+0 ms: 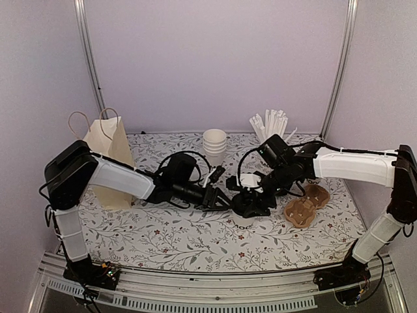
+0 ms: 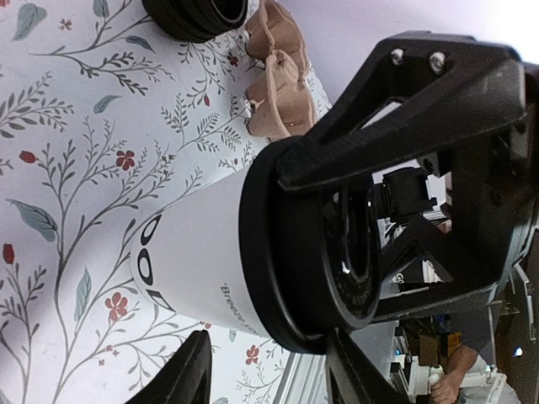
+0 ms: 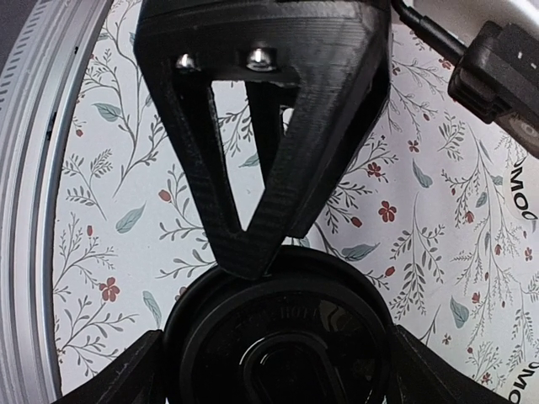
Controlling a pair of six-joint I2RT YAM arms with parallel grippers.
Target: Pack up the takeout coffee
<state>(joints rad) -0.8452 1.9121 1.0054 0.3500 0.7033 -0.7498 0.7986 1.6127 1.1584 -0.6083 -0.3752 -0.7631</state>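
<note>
From above: takeout coffee cup (image 1: 245, 222) upright near the middle of the floral table (image 1: 182, 244), just left of the cardboard carrier (image 1: 306, 205), its top hidden under the right gripper (image 1: 251, 203). Left gripper (image 1: 220, 199) just beside the cup on its left. Cream paper bag (image 1: 109, 153) standing well apart at far left; stack of white cups (image 1: 214, 145) and cup of straws (image 1: 270, 124) at the back. From the left wrist: same cup (image 2: 189, 252), MOO lettering low on its side, capped by its black lid (image 2: 278, 252); right gripper's fingers (image 2: 404, 109) closing on opposite sides of the lid's rim. Own fingers (image 2: 189, 374) apart, gripping nothing, one tip near the lid's edge; touching or not, impossible to tell. From the right wrist: lid (image 3: 278, 337) straight below, between own two fingers (image 3: 126, 379); one finger (image 3: 261, 34) of the left gripper pointing at the lid's far rim, tip right at it.
</note>
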